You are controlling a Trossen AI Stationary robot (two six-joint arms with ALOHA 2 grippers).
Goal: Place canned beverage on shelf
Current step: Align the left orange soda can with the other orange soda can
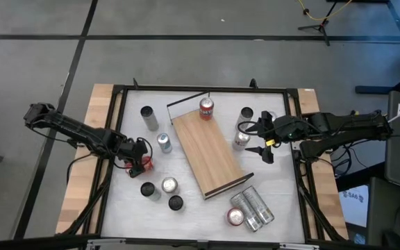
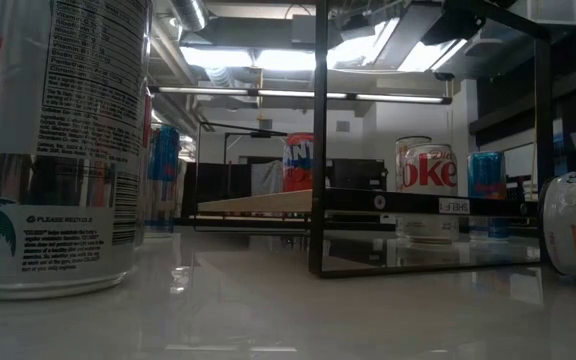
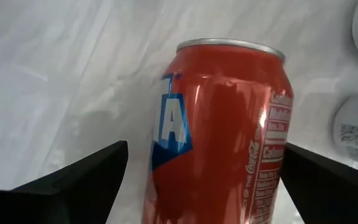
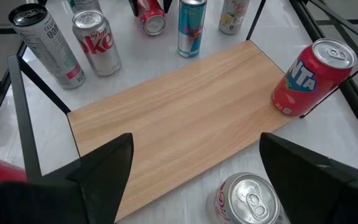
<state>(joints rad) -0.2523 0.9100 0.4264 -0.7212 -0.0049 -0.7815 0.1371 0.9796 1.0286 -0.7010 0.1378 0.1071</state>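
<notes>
The left pincer (image 1: 143,162) is standing wide, its two fingers (image 3: 73,183) flanking a red can (image 3: 219,137) without yet touching it. In the left wrist view the can is lying on its side between them, its silver rim towards the far end, with white worktop (image 3: 61,74) showing on either side of it, so nothing is being held. The can's long axis is running square to the line between the fingers, which judging by these views is what a closing squeeze needs.

From this pincer the shelf (image 1: 207,154) is lying to the robot's right, its long axis slanting across the middle of the worktop. One red can (image 1: 206,108) is already standing at its far end, near the thin black rail, and the rest of the board is bare. The left arm is reaching in low from the worktop's left edge, stretched out nearly level.

The right pincer (image 1: 261,142) is waiting almost fully spread and empty near the shelf's other side, just beside a silver can (image 1: 241,139), and is looking down along the board.
</notes>
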